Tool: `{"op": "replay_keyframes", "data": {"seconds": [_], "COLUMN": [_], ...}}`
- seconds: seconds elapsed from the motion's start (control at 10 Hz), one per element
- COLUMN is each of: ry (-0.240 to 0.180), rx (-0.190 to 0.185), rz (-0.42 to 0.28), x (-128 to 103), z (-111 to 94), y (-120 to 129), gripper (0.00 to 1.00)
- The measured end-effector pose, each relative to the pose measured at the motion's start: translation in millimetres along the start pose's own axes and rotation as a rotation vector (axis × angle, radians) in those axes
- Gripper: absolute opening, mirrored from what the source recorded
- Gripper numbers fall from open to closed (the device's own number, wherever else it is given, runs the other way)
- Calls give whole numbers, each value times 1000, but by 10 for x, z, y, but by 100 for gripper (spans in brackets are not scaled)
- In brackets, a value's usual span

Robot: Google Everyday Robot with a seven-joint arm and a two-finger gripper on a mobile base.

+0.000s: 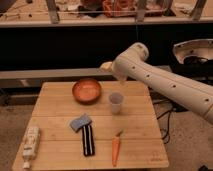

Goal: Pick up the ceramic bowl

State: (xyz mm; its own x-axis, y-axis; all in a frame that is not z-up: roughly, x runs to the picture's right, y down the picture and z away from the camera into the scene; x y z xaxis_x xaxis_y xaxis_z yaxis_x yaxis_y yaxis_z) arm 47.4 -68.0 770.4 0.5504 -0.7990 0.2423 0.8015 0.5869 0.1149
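At the near edge of the wooden table (145, 152), a carrot (115, 148) and a white tube (31, 142) are being shown lying flat, with a blue sponge (80, 121) just behind them. Farther back, the ceramic bowl (87, 90) is being supported by the table, beside a translucent plastic cup (116, 102). Beyond the bowl, the gripper (106, 66) is being held wide apart, carrying nothing.

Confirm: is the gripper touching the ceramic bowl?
Apart. The camera view shows the gripper hanging above the far edge of the wooden table, up and right of the ceramic bowl, with a clear gap between them.
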Motion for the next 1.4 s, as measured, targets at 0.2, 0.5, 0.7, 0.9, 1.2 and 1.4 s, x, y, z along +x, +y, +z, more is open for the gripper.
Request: {"op": "replay_keyframes", "data": {"seconds": [0.2, 0.5, 0.7, 0.9, 1.2, 1.4], "ry": [-11, -22, -39, -45, -63, -75], "rx": [19, 38, 56, 64, 83, 97], "rz": [-26, -58, -84, -97, -124, -147], "x": [-25, -58, -107, -95, -125, -143], "z": [138, 294, 439, 557, 750, 875], "y": [-55, -98, -159, -159, -183, -210], "gripper": [80, 80, 80, 80, 80, 80]}}
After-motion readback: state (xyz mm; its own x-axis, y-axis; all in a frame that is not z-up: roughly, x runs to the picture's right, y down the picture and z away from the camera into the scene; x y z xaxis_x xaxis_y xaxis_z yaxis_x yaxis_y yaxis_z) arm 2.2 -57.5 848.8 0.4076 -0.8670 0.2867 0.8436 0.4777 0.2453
